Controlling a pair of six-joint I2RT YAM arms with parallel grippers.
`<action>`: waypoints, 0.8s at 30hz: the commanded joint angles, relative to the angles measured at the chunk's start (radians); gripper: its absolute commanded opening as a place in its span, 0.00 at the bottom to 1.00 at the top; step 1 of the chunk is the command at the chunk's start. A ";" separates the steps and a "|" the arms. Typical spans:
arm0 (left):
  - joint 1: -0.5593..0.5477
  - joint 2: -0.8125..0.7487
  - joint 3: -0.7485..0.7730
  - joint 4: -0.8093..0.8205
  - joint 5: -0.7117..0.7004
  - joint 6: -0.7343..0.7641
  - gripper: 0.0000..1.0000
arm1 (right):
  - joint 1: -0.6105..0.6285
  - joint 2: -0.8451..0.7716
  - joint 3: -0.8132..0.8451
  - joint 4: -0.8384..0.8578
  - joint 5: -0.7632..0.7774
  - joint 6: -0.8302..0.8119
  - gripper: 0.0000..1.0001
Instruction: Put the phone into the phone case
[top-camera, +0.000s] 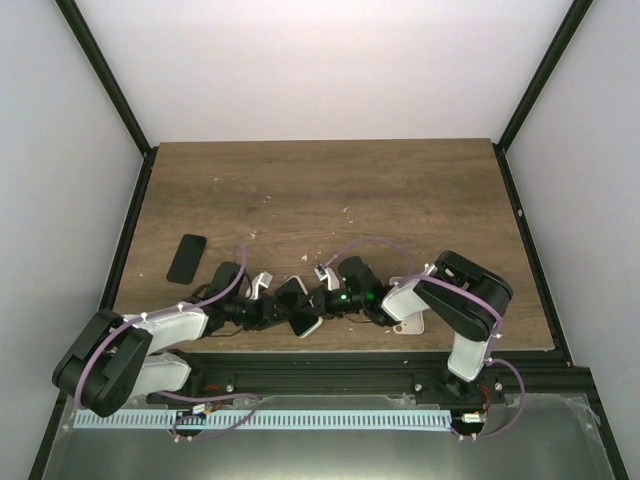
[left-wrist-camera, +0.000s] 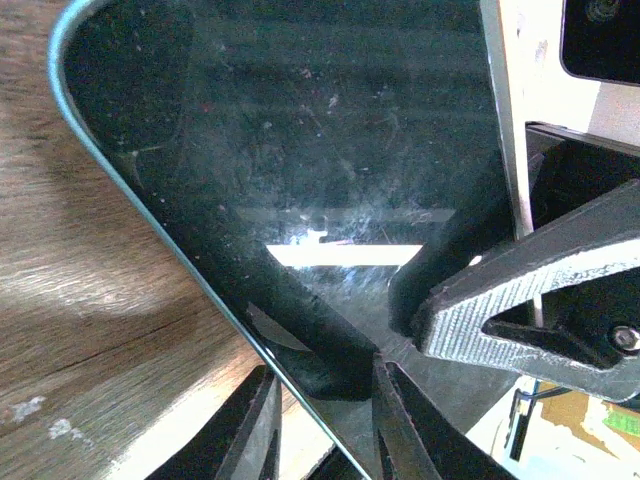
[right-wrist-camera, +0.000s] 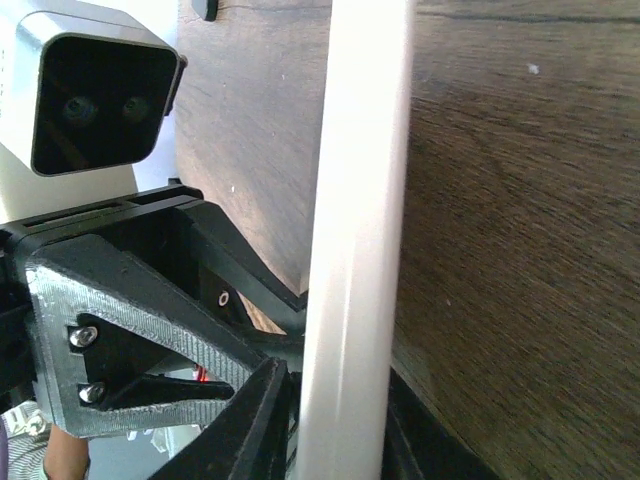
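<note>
Phone (top-camera: 187, 258) flat on table, 10 o'clock from left gripper (top-camera: 276, 307), well apart, long axis 1-to-7. Left arm nearer. Left gripper and right gripper (top-camera: 324, 299) both pinch cream-edged slab (top-camera: 299, 305), likely a phone, held between them.

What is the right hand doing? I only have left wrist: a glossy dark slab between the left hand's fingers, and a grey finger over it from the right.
Observer: The right hand is shut on that slab too. It clamps the slab's cream edge, facing the left hand.
Operator: Is anything else on the table? My view is all slab.
Observer: Yes. In the top view an all-black phone lies flat near the left edge of the table, apart from both hands.
</note>
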 joint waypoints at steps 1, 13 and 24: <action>-0.009 -0.025 0.038 -0.001 0.002 0.021 0.28 | -0.004 -0.054 -0.010 0.019 0.019 -0.010 0.19; 0.067 -0.332 0.170 -0.311 -0.031 0.008 0.59 | -0.042 -0.186 -0.122 0.272 -0.023 0.145 0.13; 0.095 -0.548 0.286 -0.398 0.031 -0.058 0.72 | -0.051 -0.422 -0.136 0.369 -0.039 0.253 0.17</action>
